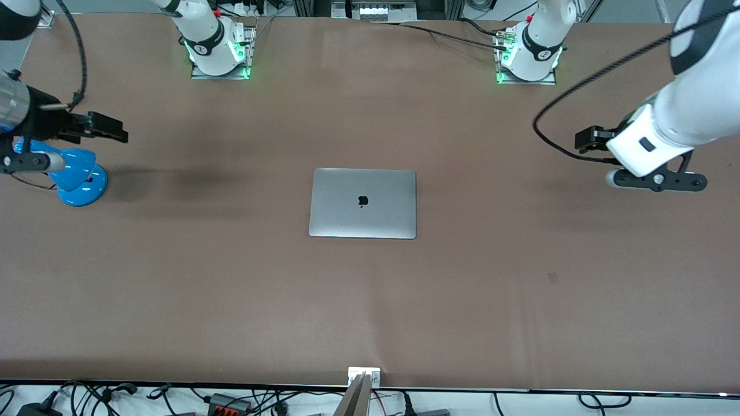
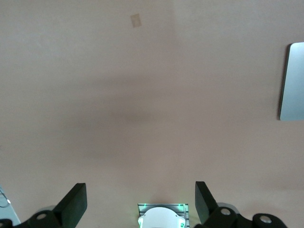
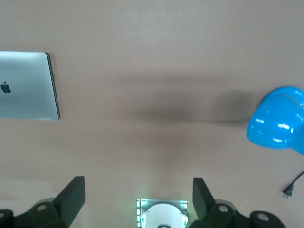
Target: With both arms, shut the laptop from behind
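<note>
The laptop (image 1: 363, 203) lies shut and flat in the middle of the brown table, its grey lid with the black apple logo facing up. Its edge also shows in the left wrist view (image 2: 293, 80), and its lid shows in the right wrist view (image 3: 26, 85). My left gripper (image 1: 587, 140) hangs open and empty over bare table toward the left arm's end, well apart from the laptop; the left wrist view (image 2: 140, 199) shows its fingers spread wide. My right gripper (image 1: 107, 127) hangs open and empty over the table toward the right arm's end, beside the lamp, its fingers spread in the right wrist view (image 3: 137, 194).
A blue desk lamp (image 1: 78, 173) stands at the right arm's end of the table, under the right arm, and shows in the right wrist view (image 3: 278, 124). A small tape mark (image 1: 552, 277) lies on the table toward the left arm's end. Both arm bases (image 1: 219, 46) stand along the table's edge.
</note>
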